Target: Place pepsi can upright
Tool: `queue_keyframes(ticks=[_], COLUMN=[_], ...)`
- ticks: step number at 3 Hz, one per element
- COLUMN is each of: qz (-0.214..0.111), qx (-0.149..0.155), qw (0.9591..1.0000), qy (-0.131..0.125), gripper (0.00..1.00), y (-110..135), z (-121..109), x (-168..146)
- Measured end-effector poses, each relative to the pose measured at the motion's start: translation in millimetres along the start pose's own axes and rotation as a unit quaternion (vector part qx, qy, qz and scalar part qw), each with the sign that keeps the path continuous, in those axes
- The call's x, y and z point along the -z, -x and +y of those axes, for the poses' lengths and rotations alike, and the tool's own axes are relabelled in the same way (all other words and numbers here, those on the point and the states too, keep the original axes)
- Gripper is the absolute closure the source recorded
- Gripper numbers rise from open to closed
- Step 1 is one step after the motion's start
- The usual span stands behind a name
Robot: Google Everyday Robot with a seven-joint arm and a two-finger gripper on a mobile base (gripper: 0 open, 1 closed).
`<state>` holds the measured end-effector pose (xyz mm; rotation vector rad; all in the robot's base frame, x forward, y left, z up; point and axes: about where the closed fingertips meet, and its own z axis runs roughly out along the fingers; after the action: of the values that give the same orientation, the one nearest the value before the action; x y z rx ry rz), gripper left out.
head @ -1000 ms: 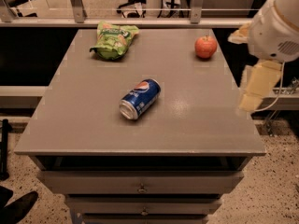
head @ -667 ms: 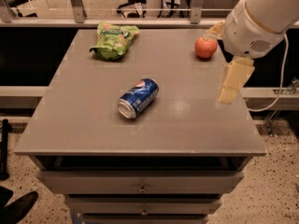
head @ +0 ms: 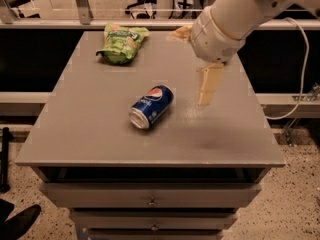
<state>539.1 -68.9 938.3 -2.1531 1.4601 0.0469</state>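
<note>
Green snack bag [head: 121, 43] lies well left of your gripper, on far side of table [head: 90, 134]. Pepsi can [head: 151, 106] lies on its side left of gripper, near lower finger, not touching, silver end toward table front. Your gripper [head: 190, 68] hovers over table's right part, 2 fingers spread wide, gripping nothing.
</note>
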Motion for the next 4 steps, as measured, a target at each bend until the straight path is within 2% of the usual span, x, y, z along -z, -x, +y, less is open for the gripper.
queue_keyframes(ticks=[1,2,3,4], qz=[-0.019,-0.009,0.026,0.054], qx=[0.08,0.151,0.198,0.213], qw=[0.9965,0.9878,0.9772,0.9706], qy=[0.015,0.035,0.071,0.098], gripper=[0.0,0.0,0.0,0.0], y=[23,41,40,33], z=[-5,-5,-1,3], x=[-32,-63,-99,-117])
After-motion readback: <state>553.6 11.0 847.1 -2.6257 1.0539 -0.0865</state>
